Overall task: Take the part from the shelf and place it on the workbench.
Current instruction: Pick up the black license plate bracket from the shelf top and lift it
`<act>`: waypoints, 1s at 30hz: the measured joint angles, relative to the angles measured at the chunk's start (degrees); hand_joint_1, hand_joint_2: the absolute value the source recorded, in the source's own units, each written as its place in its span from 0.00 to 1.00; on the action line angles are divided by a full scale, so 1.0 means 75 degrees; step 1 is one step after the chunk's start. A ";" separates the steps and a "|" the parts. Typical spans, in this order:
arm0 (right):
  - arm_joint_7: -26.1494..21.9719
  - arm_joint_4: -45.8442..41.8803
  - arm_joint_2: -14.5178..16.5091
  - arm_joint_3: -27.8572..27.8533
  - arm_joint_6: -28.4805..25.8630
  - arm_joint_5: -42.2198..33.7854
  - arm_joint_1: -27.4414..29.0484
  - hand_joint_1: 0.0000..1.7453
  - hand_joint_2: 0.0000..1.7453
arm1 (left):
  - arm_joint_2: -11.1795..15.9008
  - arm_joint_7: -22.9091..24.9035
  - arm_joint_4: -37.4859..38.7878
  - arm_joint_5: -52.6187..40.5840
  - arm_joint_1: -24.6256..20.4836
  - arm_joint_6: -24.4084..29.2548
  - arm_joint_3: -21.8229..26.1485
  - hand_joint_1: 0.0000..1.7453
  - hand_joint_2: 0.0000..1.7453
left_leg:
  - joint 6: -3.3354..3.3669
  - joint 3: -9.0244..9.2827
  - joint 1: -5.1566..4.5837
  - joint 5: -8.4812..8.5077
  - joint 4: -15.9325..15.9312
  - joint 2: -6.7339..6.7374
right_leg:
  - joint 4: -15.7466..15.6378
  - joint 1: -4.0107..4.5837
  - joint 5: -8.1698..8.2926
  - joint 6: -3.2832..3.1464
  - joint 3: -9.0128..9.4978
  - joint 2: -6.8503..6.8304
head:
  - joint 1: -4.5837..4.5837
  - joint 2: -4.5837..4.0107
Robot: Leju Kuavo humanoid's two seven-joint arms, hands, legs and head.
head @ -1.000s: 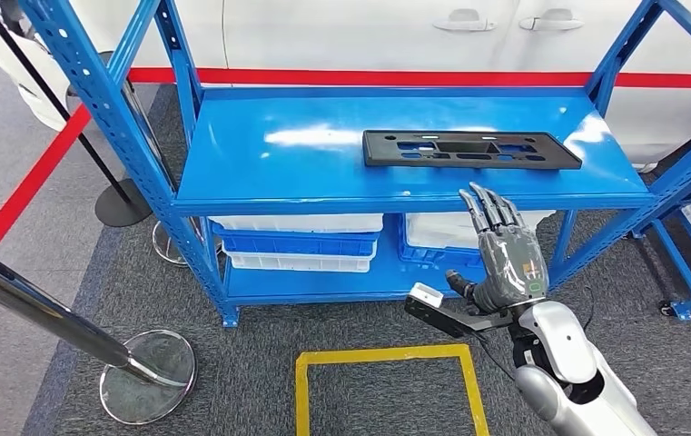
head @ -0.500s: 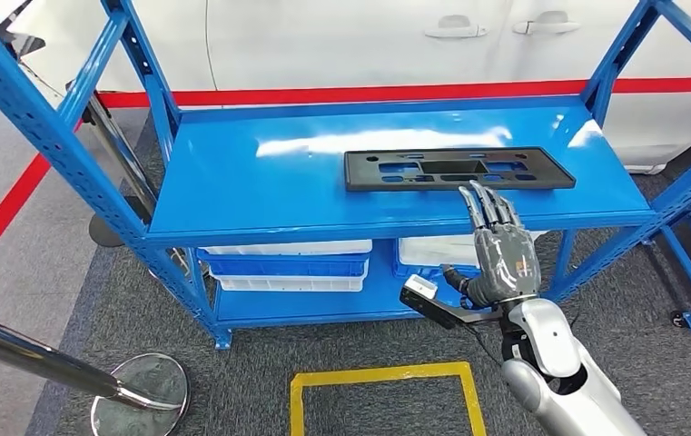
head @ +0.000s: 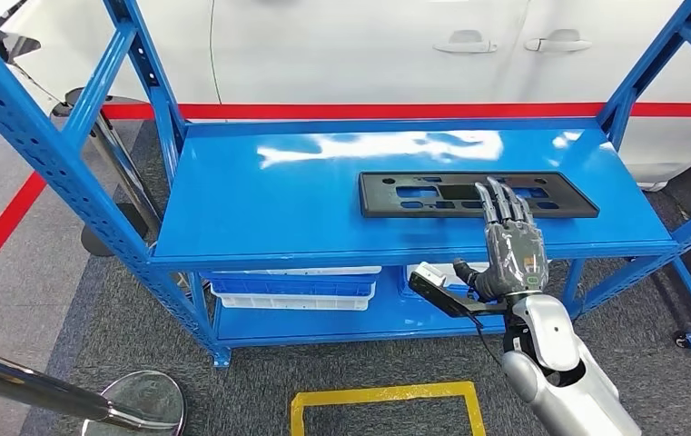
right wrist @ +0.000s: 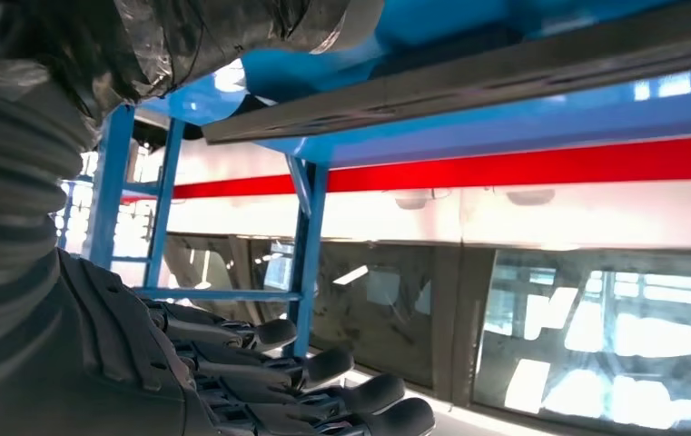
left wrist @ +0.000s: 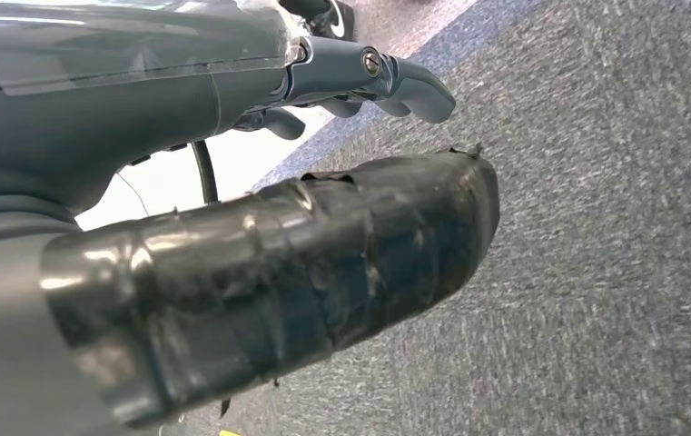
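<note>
Already raised at the lower right of the head view, the robot's right hand (head: 512,247) is wide open with fingers extended, holding nothing, its fingertips (head: 498,192) overlapping the near edge of the flat black part (head: 476,193). That part lies flat on the top deck of the blue shelf (head: 260,209), right of centre in the frame; whether the fingers actually touch it cannot be told. The left hand (left wrist: 360,86) appears in its wrist view over grey carpet, fingers extended, apparently holding nothing. Risk lies in the part's shape: long, thin and flush with the glossy deck, it offers little edge to get under, so a push from the fingertips would likely slide it toward the back of the shelf rather than lift it. A grip near one end could leave it tipping and slipping free. White bins (head: 296,295) sit on the lower deck, and a white car (head: 468,45) fills the upper frame.
</note>
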 joint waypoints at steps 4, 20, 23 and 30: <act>0.0023 0.0113 -0.0001 -0.0056 -0.0020 0.0000 0.0037 0.00 1.00 | -0.0009 0.0000 0.0000 0.0000 0.0024 0.0001 0.0000 0.00 0.00 | -0.0067 0.0335 0.0009 -0.0268 -0.0008 -0.0008 | -0.1042 -0.0046 0.0977 -0.0015 0.0044 -0.0023 | 0.0001 0.0000; 0.0034 0.0264 0.0009 -0.0149 -0.0093 0.0000 0.0105 0.00 1.00 | -0.0031 -0.0004 0.0008 0.0000 0.0014 0.0004 -0.0003 0.00 0.00 | -0.0173 -0.0456 -0.0101 -0.0017 0.0648 0.0024 | -0.2097 0.0216 0.0765 -0.0519 0.1205 0.0038 | -0.0009 0.0000; 0.0047 0.0318 0.0014 -0.0155 -0.0082 0.0003 0.0126 0.00 1.00 | -0.0008 -0.0002 0.0019 0.0001 -0.0003 0.0004 -0.0003 0.00 0.00 | -0.0023 -0.0283 -0.0209 0.0151 0.0116 0.0022 | -0.2100 0.0201 0.0626 -0.0405 0.1295 0.0036 | 0.0010 0.0001; 0.0066 0.0477 -0.0038 -0.0237 -0.0014 0.0058 0.0136 0.00 1.00 | -0.0031 0.0003 0.0024 0.0000 -0.0023 0.0001 -0.0003 0.00 0.00 | 0.0074 0.0147 -0.0059 0.0088 -0.0208 0.0051 | -0.0297 0.0052 -0.0123 -0.0081 0.0281 0.0003 | 0.0039 0.0001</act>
